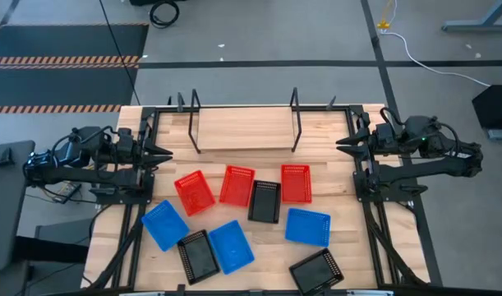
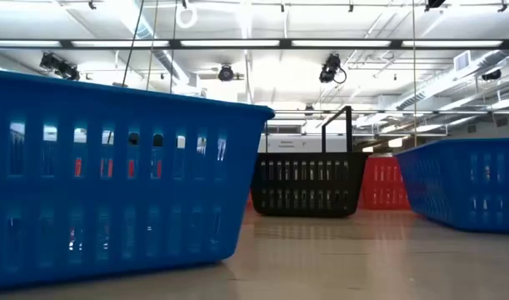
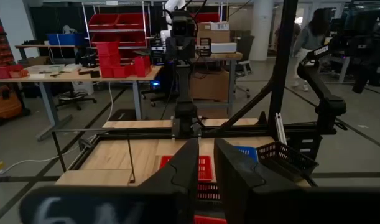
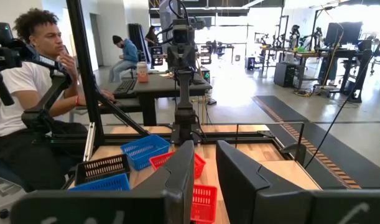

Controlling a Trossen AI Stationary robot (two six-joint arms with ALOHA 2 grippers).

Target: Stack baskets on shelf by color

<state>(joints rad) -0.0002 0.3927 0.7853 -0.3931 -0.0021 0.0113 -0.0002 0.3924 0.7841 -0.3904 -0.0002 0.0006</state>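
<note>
Nine baskets lie scattered on their bases over the table's middle and near part. The red ones [image 1: 194,191] [image 1: 237,185] [image 1: 296,182] sit in a row nearest the shelf. The black ones [image 1: 264,201] [image 1: 198,256] [image 1: 316,270] and the blue ones [image 1: 164,224] [image 1: 231,246] [image 1: 307,227] lie nearer the front edge. The shelf [image 1: 246,129], a light board between black wire uprights, stands at the far edge with nothing on it. My left gripper [image 1: 164,154] [image 3: 206,144] waits at the left edge and my right gripper [image 1: 343,145] [image 4: 205,146] at the right edge. Both are open by a narrow gap and touch nothing.
Black arm frames run along the table's left [image 1: 140,197] and right [image 1: 370,197] sides. The low view is filled by a close blue basket [image 2: 112,175], with black [image 2: 308,183], red [image 2: 383,182] and blue [image 2: 471,183] ones behind. A person [image 4: 28,93] sits beyond the table's left side.
</note>
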